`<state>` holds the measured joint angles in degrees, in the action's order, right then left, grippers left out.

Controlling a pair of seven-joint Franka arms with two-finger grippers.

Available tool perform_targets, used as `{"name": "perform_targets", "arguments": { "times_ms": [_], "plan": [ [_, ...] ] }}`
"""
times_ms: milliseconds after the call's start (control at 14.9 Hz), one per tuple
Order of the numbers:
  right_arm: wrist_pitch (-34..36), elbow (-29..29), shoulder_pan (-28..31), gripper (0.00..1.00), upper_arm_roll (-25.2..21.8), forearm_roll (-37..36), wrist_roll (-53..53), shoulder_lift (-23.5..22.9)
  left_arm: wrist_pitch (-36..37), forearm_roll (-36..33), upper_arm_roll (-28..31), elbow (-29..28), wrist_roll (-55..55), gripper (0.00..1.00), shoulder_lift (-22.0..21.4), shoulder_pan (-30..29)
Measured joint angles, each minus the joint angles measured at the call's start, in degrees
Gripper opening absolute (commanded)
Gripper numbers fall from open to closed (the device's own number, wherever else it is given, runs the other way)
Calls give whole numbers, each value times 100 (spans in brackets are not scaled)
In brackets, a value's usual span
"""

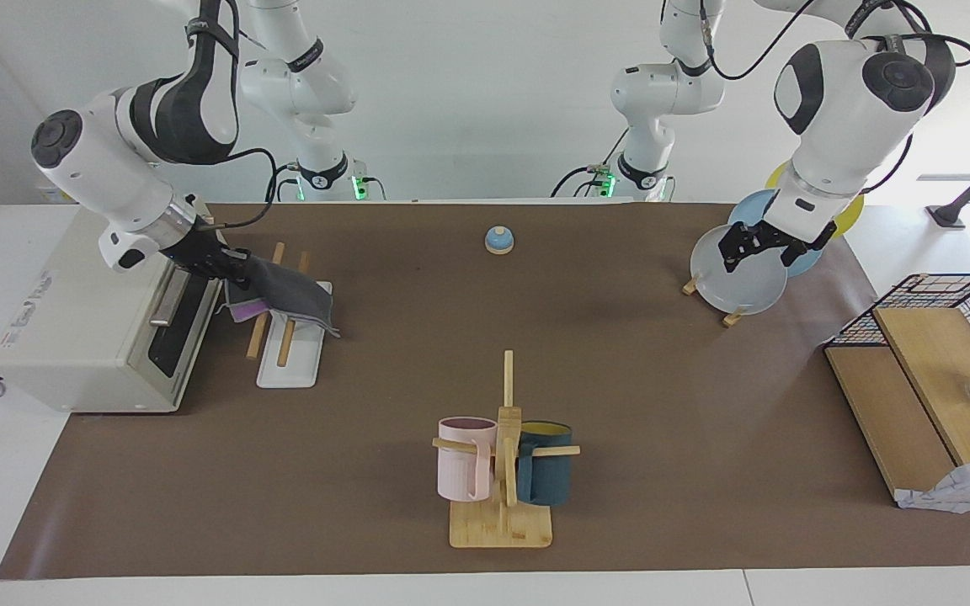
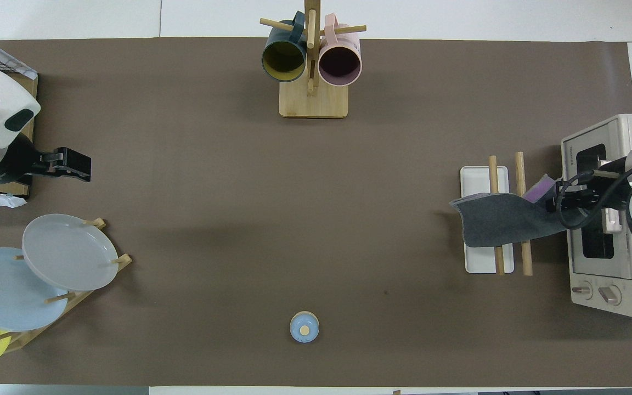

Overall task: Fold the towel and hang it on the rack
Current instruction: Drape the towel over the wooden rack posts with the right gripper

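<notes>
The towel (image 1: 287, 293) (image 2: 500, 220) lies draped across both rods of the rack (image 1: 286, 370) (image 2: 480, 264), dark grey face up, with a purple strip showing at the held end. My right gripper (image 1: 228, 265) (image 2: 554, 200) is shut on that end of the towel, just above the rod nearest the toaster oven. The towel's free edge hangs past the rack's white base toward the middle of the table. My left gripper (image 1: 759, 248) (image 2: 86, 167) hangs open and holds nothing, up in the air by the plates at the left arm's end.
A toaster oven (image 1: 98, 328) (image 2: 607, 219) stands right beside the rack. A mug tree (image 1: 502, 454) (image 2: 311, 60) with two mugs stands farthest from the robots. A plate stand (image 1: 738, 269) (image 2: 69, 252), a blue bell (image 1: 498, 241) and a wire basket (image 1: 956, 303) are also here.
</notes>
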<state>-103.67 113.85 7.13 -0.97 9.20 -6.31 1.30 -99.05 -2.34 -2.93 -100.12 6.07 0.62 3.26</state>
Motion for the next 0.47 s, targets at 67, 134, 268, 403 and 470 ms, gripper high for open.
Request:
{"name": "perform_targets", "arguments": {
  "times_ms": [67,134,268,403,470],
  "plan": [
    [-4,0,1,0,-1,-159,-152,33,-143,22,8,11,-1,100,0,0],
    [-16,0,1,0,-1,-297,-289,51,-207,40,19,41,-1,100,1,0],
    [-78,1,1,0,-1,-422,-485,54,-233,51,52,159,-7,100,5,1],
    [-91,4,1,0,-1,-435,-570,54,-222,55,53,252,-24,100,4,26],
    [-91,7,1,0,-1,-438,-582,54,-189,55,53,279,-40,100,5,54]
  ]
}}
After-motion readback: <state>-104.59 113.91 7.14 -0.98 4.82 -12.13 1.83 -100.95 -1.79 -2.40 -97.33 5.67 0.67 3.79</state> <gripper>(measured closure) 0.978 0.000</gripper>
